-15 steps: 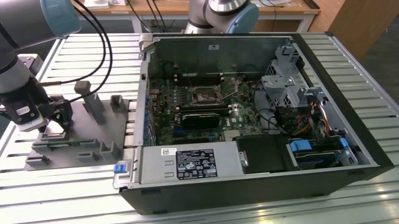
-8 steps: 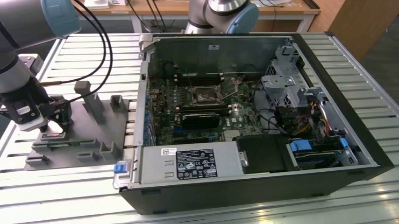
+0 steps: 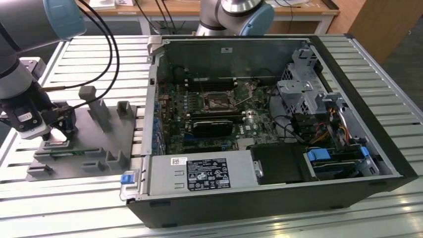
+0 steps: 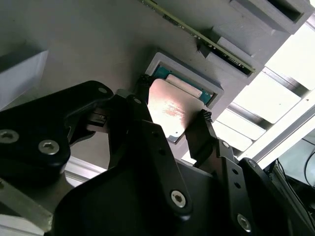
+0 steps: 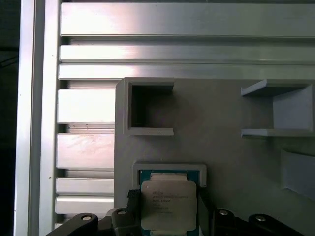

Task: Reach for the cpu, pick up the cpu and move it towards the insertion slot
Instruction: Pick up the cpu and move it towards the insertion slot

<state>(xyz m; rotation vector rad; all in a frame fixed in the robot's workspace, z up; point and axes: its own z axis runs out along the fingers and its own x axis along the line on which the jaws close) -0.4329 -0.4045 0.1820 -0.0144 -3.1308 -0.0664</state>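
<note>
The gripper (image 4: 171, 112) is clamped on the cpu (image 4: 170, 109). In the second wrist view its two black fingers (image 4: 208, 135) press against opposite edges of the chip, and the shiny metal top faces the camera between them. The cpu is in a small grey pocket (image 5: 170, 168). The chip sits down in the recess, with the pocket's rim around its teal board. The first wrist view shows the same grip from above, with the chip's pale top between the finger ends and the pocket's far rim showing beyond it.

In the exterior view the arm stands at the exterior view's left, with the gripper down over a grey fixture plate (image 3: 86, 156). Several upright grey blocks (image 3: 99, 111) stand on this plate, which lies on a slatted aluminium table (image 3: 99, 49).

The insertion slot (image 3: 218, 100) is well apart from the gripper, towards the exterior view's right. It lies inside an open computer case (image 3: 198, 208), on the motherboard. It has a silver frame around a dark centre, and a long black card (image 3: 211, 127) lies just on its near side. A silver power supply box (image 3: 198, 174) sits at the case's near edge, between the card and the viewer.
</note>
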